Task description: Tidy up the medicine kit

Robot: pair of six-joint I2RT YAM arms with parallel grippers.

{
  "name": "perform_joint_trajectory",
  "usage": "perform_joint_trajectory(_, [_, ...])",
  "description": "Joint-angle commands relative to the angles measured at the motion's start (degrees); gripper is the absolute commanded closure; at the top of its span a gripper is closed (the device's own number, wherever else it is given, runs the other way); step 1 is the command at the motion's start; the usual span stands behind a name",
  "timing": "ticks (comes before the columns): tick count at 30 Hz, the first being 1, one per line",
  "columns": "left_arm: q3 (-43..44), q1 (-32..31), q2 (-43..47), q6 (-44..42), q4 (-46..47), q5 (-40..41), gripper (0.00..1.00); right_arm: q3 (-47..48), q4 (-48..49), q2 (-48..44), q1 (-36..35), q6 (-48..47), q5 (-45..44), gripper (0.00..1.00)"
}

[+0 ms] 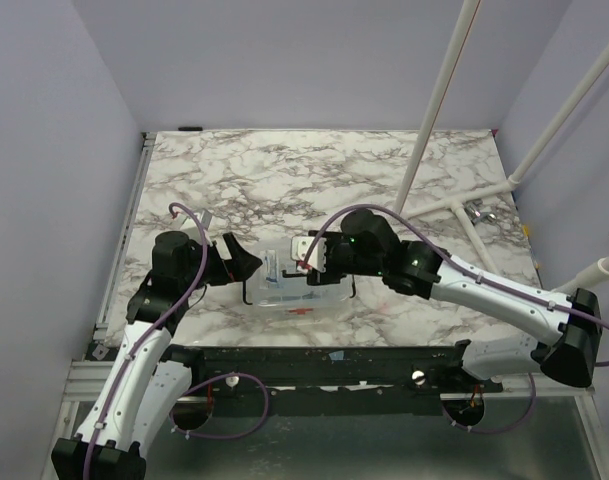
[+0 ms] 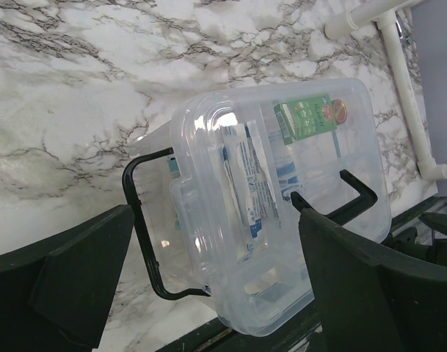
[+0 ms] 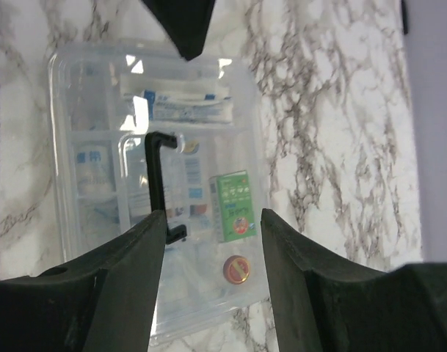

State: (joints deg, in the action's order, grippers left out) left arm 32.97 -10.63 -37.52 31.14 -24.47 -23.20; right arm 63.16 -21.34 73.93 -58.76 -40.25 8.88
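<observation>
The medicine kit (image 1: pixel 302 287) is a clear plastic box with its lid down, lying near the table's front edge. Inside it show a green packet (image 3: pixel 232 207), a small red round tin (image 3: pixel 237 270) and white-and-blue packets (image 3: pixel 186 108). Its black handle (image 3: pixel 157 187) lies across the lid. My right gripper (image 3: pixel 212 220) hovers over the kit (image 3: pixel 84 147), open, with nothing between its fingers; the handle's end sits by the left finger (image 3: pixel 135 271). My left gripper (image 2: pixel 216 286) stands wide open just left of the kit (image 2: pixel 282 213), clear of it.
White pipes (image 1: pixel 454 100) slant across the back right of the marble table (image 1: pixel 284 170), and also show in the left wrist view as white pipes (image 2: pixel 406 81). A black rail (image 1: pixel 324 360) runs along the front edge right under the kit. Walls close in on both sides.
</observation>
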Motion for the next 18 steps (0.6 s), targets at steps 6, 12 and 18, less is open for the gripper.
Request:
perform_joint_trajectory(6, [-2.1, -0.1, -0.6, 1.3, 0.3, 2.3, 0.01, 3.6, 16.6, 5.8, 0.3, 15.5, -8.5, 0.52])
perform_joint_trajectory(12, [-4.2, -0.1, 2.5, 3.2, -1.6, 4.0, 0.02, 7.6, 18.3, 14.4, 0.3, 21.3, -7.5, 0.79])
perform_joint_trajectory(18, [-5.9, -0.1, 6.8, 7.1, -3.9, 3.4, 0.05, 8.0, 20.8, 19.1, 0.3, 24.2, -5.9, 0.95])
